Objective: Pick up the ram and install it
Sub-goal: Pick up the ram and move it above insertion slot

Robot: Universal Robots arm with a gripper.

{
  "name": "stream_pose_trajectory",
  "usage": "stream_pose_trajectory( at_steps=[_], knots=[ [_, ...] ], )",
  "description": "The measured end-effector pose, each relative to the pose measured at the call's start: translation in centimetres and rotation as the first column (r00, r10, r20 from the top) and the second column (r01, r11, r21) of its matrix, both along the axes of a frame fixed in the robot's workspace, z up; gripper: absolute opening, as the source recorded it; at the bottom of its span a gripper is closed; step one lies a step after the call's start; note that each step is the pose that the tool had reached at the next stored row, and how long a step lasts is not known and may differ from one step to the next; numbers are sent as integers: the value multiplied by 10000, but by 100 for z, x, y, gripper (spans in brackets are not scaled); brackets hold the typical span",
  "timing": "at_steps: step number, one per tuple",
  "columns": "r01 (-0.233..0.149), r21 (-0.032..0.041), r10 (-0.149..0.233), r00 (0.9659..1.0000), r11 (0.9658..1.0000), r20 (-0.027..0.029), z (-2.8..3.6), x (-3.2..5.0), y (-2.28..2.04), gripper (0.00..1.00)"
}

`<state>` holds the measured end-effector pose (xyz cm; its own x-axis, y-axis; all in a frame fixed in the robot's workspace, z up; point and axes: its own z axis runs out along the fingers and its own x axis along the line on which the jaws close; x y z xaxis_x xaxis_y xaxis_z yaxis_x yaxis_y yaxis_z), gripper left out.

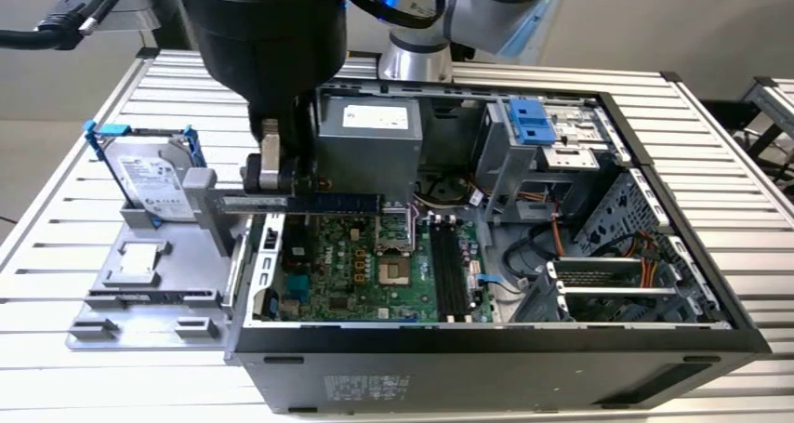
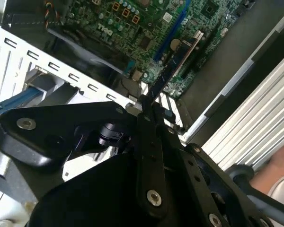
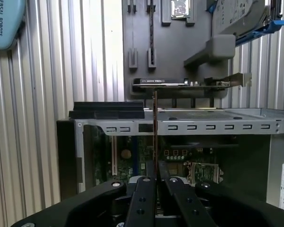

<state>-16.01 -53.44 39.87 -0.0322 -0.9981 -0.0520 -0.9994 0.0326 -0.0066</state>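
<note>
The ram (image 1: pixel 337 200), pinched near its middle by the jaws of the gripper (image 1: pixel 279 186), hangs level above the motherboard (image 1: pixel 360 265) inside the open case (image 1: pixel 496 349) at mid-bench (image 1: pixel 50 218), near the hard drive (image 1: pixel 155 177).

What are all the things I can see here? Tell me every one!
ram: two, dark blue-black, one in the gripper, over the open case, one in the holder.
computer case: one, black, lying open on the table.
motherboard: one, green, inside the case.
hard drive: one, silver with blue frame, standing on the holder.
holder: one, grey, at the exterior view's left of the case.
table: one, silver slats, under everything.
gripper: one, black, shut on the ram.
robot arm: one, silver-grey, behind the case.
</note>
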Motion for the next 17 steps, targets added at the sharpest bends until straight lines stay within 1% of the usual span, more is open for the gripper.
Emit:
stream_pose_trajectory(
  at_steps=[17],
  knots=[
    [-27,0,27,10000,10000,0,0,474,53,0]
  ],
)
